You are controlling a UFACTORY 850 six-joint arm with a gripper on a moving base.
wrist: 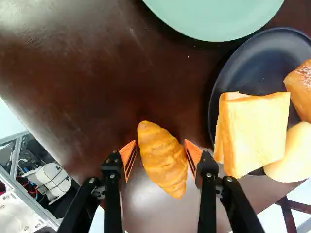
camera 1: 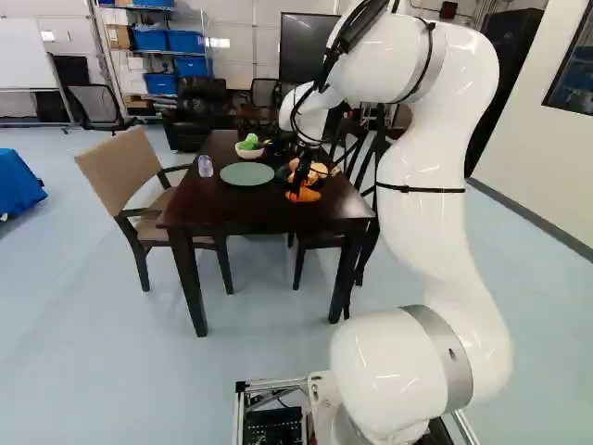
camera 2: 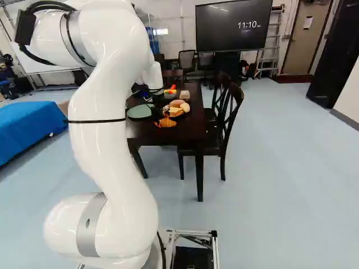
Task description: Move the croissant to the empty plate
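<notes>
The large dark screen [camera 2: 224, 36] shows "11:10 AM" in white characters.

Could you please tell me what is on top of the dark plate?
The dark plate holds at least a squarish bread piece, a rounded roll and a white-flecked pastry. Whatever lies beneath them is covered.

The ridged, curved croissant [wrist: 162, 159] is golden orange; the pale-green round plate [wrist: 214, 19] is plain, the dark-navy round plate [wrist: 257, 63] too; the wooden surface [wrist: 73, 92], reddish brown.

Croissant [wrist: 163, 160] between parted fingers [wrist: 128, 156] of gripper [camera 1: 297, 188]
</notes>
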